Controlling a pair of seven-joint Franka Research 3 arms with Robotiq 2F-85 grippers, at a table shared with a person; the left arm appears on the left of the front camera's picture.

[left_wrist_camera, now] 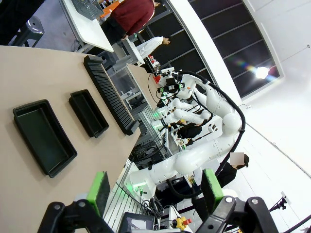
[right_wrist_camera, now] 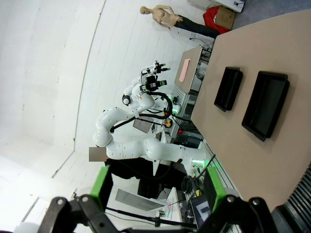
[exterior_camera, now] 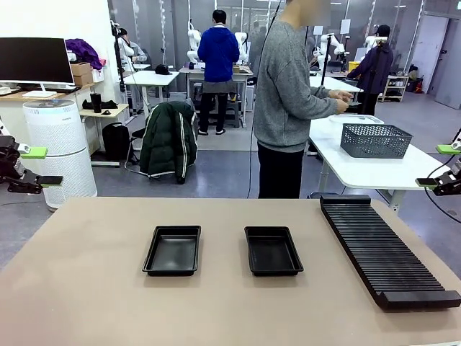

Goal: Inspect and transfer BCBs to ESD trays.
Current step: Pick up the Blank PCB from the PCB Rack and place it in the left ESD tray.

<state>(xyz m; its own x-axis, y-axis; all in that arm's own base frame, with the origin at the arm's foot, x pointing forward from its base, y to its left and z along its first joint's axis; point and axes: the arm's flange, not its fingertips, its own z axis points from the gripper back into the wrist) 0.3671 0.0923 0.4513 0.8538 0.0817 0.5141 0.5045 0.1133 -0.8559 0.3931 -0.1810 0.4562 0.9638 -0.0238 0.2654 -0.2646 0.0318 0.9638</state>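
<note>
1. Left gripper [exterior_camera: 42, 166] hangs off the left edge of the tan table [exterior_camera: 86, 288]. It is released, green pads spread wide with nothing between them.
2. Right gripper [exterior_camera: 437, 166] hangs beyond the table's right edge, likewise released, pads well apart and gripping nothing.
3. Two ESD trays sit side by side near mid-table, apart from each other: left-hand tray [exterior_camera: 172, 250] and right-hand tray [exterior_camera: 272, 250]. Their glossy black floors are in plain sight.
4. Ribbed rack [exterior_camera: 385, 252] lies along the table's right side, slightly angled, well apart from the right-hand tray.
5. Person [exterior_camera: 284, 86] stands at the far side, turned toward a white table [exterior_camera: 353, 169], hands [exterior_camera: 341, 96] together over it (whatever they hold is too small to tell).
6. Grey mesh basket [exterior_camera: 376, 140] sits on that white table.
</note>
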